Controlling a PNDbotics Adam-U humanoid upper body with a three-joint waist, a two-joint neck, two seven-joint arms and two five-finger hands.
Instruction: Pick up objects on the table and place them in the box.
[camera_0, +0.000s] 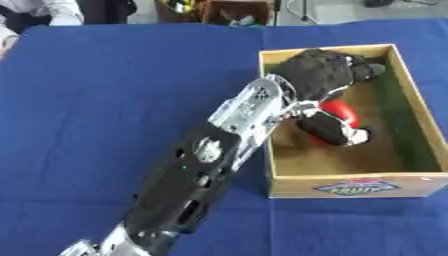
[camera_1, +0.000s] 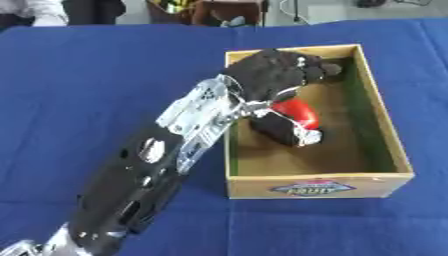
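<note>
Blue cloth covers the desk (camera_0: 105, 100) from edge to edge, and across it my left arm (camera_0: 201, 170) runs up from the lower left corner to the box.

My left hand (camera_1: 276, 72) is inside the box (camera_1: 385, 145), down over its far-left part, with the wrist crossing the left wall. The fingers reach toward the right wall and the thumb (camera_1: 284, 129) curls under, with a red object (camera_1: 296, 111) between them; it is rounded and smooth, and I cannot tell more of what it is. Whether it touches the box floor or hangs just above it I cannot tell, since my hand hides its underside.

Around the hand, the box's brown floor lies bare to the right and toward the near wall, so most of the room inside is on that side. The right inner wall looks green. My fingertips (camera_1: 328, 67) are close to the far wall, toward the far-right corner.

The box is an open cardboard tray with low walls, and a printed label (camera_1: 311, 188) sits on its near outer face. It stands on the right half of the desk, its right wall near the desk's right edge in the left eye view.

Left of the box, the blue surface is wide and open on both sides of my arm. At the far edge some clutter shows beyond the desk.
</note>
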